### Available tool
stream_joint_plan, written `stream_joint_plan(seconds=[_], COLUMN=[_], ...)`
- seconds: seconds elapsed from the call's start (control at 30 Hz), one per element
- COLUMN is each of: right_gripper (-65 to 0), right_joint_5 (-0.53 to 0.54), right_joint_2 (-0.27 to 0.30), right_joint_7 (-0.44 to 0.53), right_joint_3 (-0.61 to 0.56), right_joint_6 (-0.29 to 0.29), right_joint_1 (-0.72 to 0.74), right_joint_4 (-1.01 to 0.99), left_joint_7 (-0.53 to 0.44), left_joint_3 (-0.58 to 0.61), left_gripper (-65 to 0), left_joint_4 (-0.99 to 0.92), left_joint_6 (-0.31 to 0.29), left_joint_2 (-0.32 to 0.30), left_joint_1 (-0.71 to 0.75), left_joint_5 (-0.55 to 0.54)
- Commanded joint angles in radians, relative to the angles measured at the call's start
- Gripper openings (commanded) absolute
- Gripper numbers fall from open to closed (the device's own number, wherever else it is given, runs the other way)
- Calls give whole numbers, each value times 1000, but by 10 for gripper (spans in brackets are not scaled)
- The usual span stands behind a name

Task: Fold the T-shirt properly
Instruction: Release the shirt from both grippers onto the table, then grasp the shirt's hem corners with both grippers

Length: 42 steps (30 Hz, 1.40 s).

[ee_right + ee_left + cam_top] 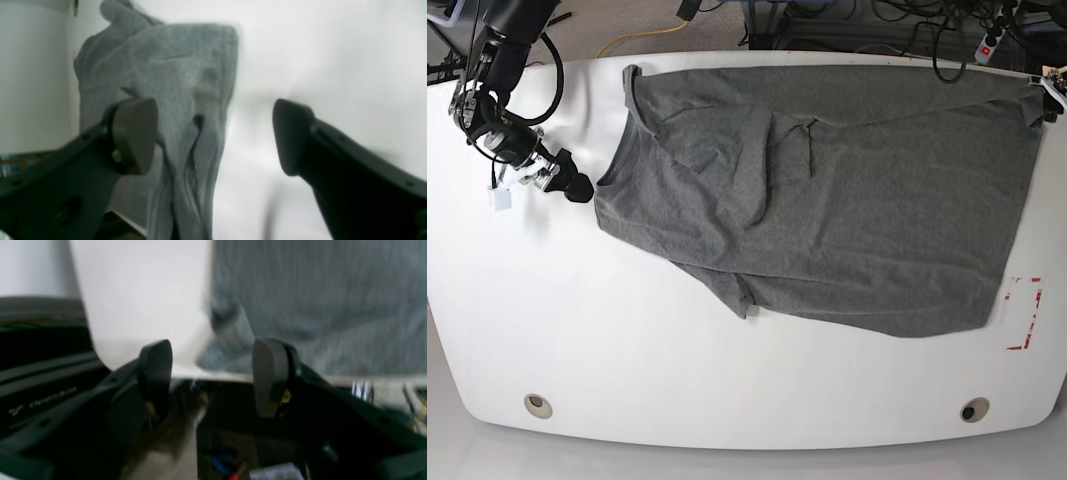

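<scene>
The grey T-shirt [847, 210] lies spread over the back half of the white table [627, 340], with its collar toward the left and a sleeve folded over near the middle. My right gripper [572, 187] hovers just left of the collar. In the right wrist view this gripper [213, 136] stands open, with rumpled T-shirt [173, 83] cloth beyond its left finger and nothing pinched. The left gripper [213, 373] is open and empty at the table's edge, the T-shirt [333, 306] lying just beyond its right finger. The left wrist view is blurred.
A red-marked rectangle [1024, 315] sits on the table at the right, beside the shirt's hem. Two round holes [538, 405] [973, 410] are near the front edge. Cables and a power strip [992, 35] lie behind the back edge.
</scene>
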Motion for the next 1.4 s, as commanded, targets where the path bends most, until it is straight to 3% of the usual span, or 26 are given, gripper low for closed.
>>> stream_joint_plan(seconds=[0.0,0.47,0.63,0.7,0.93,1.0,1.17,1.27,1.37], right_gripper=[-140,-141,-149,-189,-514,-563,-593,-593,-593], right_joint_5=[-5,-236,-326,-372,-446,-449,-449,-449,-449], right_joint_2=[22,-124,-168,-177,-177,-177,-174,-174,-176], right_joint_7=[17,17,23,29,50,50,50,50,50], right_joint_3=[6,6,9,10,10,9,9,9,9], right_joint_6=[8,8,6,6,6,6,6,6,6], right_joint_1=[55,202,233,247,276,278,278,279,279], right_joint_4=[-37,-121,-121,-121,-121,-121,-121,-121,-120], left_joint_7=[-7,-7,-7,-7,-7,-10,-22,-102,-217], left_joint_3=[-21,-37,-14,18,161,193,233,279,355], left_gripper=[-297,-297,-292,-278,-167,-167,-164,-164,-162], left_joint_4=[14,14,14,14,-58,-115,-322,-462,-611], left_joint_6=[-1,-1,-1,-1,-1,-1,-1,5,55], left_joint_2=[-21,-23,-23,-23,-21,-21,-21,-24,-55], left_joint_1=[-12,-167,-261,-303,-465,-508,-656,-722,-761], left_joint_5=[5,7,116,168,350,369,378,378,376])
